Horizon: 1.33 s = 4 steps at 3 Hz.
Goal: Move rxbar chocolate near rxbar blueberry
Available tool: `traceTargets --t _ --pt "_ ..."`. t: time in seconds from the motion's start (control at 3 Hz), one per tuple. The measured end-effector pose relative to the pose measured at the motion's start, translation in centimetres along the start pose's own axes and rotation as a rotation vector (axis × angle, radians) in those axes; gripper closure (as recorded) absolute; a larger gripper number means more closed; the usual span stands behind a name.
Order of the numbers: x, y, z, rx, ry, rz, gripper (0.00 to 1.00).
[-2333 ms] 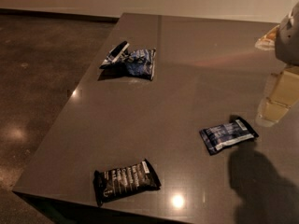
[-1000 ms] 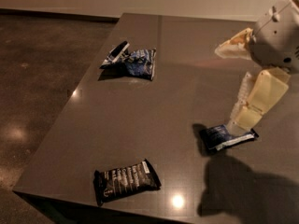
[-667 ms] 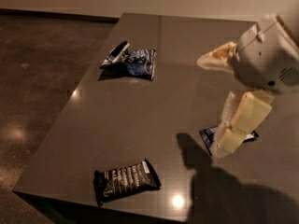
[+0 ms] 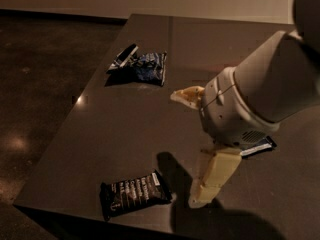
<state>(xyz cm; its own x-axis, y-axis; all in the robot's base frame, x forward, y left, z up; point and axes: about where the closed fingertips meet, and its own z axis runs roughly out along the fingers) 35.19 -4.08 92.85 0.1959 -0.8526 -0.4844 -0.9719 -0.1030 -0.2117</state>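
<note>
I had the rxbar chocolate [image 4: 135, 193] lying flat near the front edge of the table [image 4: 100, 129], toward the left of my view. Its black wrapper faced up and the white lettering was showing. Nothing was touching it.

Just to its right was the gripper [image 4: 184, 149], spread wide open and holding nothing. One cream finger [image 4: 215, 176] pointed down with its tip close beside the bar but apart from it. That tip was still above the tabletop. The other finger [image 4: 187, 95] stuck out higher up, toward the middle of the table.

The arm [image 4: 260, 99] filled the right side of my view, big and pale. From under its wrist only one end of the rxbar blueberry [image 4: 257, 146] poked out, dark blue with a white patch. It sat on the right part of the table, well apart from the chocolate bar, with the gripper between them.

At the far left edge lay a puffy blue chip bag [image 4: 147, 66], with a slim dark packet [image 4: 125, 56] touching its left side.
</note>
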Motion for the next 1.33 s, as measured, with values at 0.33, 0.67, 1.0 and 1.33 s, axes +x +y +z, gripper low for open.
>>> traceTargets --t 0.33,0.67,1.0,1.33 --pt "-1.1 1.7 3.3 -0.058 0.051 -0.087 0.00" --pt "-2.1 3.6 6.5 -0.135 0.095 -0.155 0.00" --pt "-2.7 4.6 9.2 -0.191 0.125 -0.192 0.00" --pt "-3.0 5.0 10.7 -0.220 0.139 -0.206 0.00"
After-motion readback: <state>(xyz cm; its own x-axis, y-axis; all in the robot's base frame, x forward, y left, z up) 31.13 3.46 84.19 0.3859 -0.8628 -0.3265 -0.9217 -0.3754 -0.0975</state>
